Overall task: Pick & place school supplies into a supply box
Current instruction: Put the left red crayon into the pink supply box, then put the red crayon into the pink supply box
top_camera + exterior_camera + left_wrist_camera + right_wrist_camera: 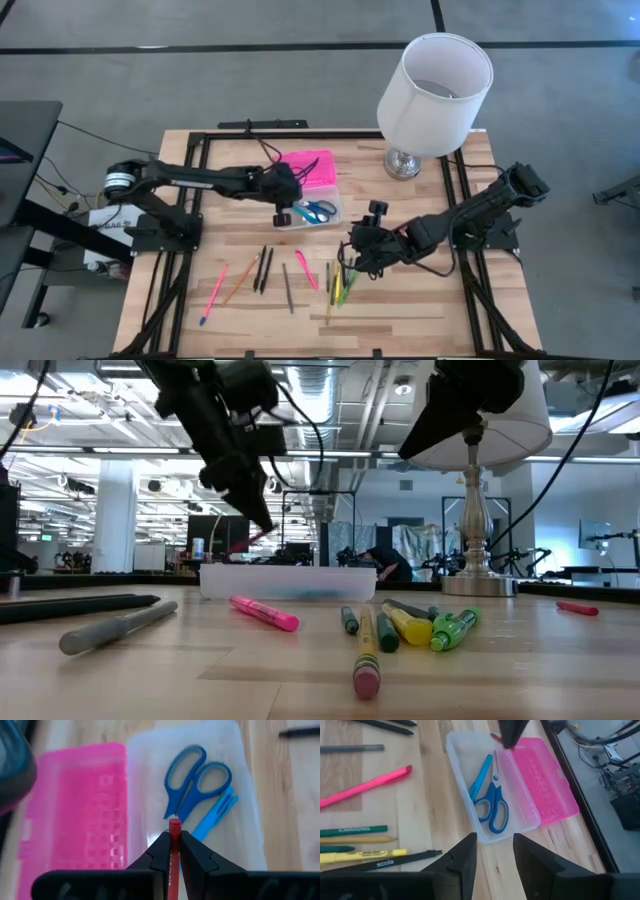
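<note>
Red pen [174,851] pinched upright in left gripper [173,840] above clear box [322,200] with scissors [192,782] and blue pen [216,812] inside, pink lid [312,167] open alongside; right gripper [495,851] partly open over loose pens [338,282] near table [400,310] front.

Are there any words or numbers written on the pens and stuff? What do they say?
"sante", or close to it: white print on the black pen; the letters are too small to be sure.
Green pencil: light print, too blurred to read.
Yellow highlighter: dark print, too blurred to read.
Red pen in the left gripper: small marks, unreadable.
Nothing else readable.
</note>
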Controlling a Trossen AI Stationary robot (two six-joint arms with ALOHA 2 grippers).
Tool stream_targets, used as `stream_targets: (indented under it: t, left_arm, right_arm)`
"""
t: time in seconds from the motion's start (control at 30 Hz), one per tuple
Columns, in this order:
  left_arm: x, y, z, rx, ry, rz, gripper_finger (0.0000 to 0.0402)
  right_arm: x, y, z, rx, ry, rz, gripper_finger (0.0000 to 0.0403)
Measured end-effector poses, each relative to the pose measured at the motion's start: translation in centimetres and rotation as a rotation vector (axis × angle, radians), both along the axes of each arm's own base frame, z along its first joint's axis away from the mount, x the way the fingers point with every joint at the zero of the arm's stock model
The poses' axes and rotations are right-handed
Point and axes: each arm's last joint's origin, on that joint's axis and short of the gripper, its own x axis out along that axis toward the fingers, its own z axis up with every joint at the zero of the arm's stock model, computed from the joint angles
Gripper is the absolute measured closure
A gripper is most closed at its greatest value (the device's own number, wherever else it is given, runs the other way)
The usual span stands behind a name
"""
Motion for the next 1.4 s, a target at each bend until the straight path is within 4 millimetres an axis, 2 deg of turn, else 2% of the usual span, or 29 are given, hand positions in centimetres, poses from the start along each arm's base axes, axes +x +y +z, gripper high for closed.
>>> stream_targets:
  t: [0.13,0.3,0.7,0.83,0.97,1.13,1.4]
  left_arm:
    - [0.8,0.7,-1.3,0.002,0.046,0.003,0.0380]
    - [1.5,1.0,-1.6,0.000,0.057,0.009,0.0369]
    - [2.4,0.8,0.2,0.028,0.022,-0.015,0.0241]
    - [2.3,-1.1,0.9,0.021,0.028,-0.064,0.0224]
    - [1.7,-3.6,1.5,0.023,0.062,-0.073,0.0222]
    - [0.4,-7.3,1.9,0.052,0.106,-0.027,0.0221]
    - [-1.6,-12.7,1.6,0.142,0.164,-0.012,0.0221]
  right_arm:
    - [0.1,-0.5,0.0,-0.003,0.006,-0.016,0.0281]
    - [0.1,-0.8,-0.1,0.002,0.013,-0.036,0.0281]
    - [-0.4,-0.5,-0.9,0.097,0.117,-0.002,0.0281]
    - [-1.1,0.2,-1.6,0.159,0.173,-0.026,0.0281]
    - [-2.8,0.3,-2.4,0.228,0.183,-0.268,0.0281]
    - [-5.0,-0.7,-4.2,0.309,0.190,-0.611,0.0281]
    - [-6.9,-1.3,-6.9,0.395,0.212,-0.842,0.0281]
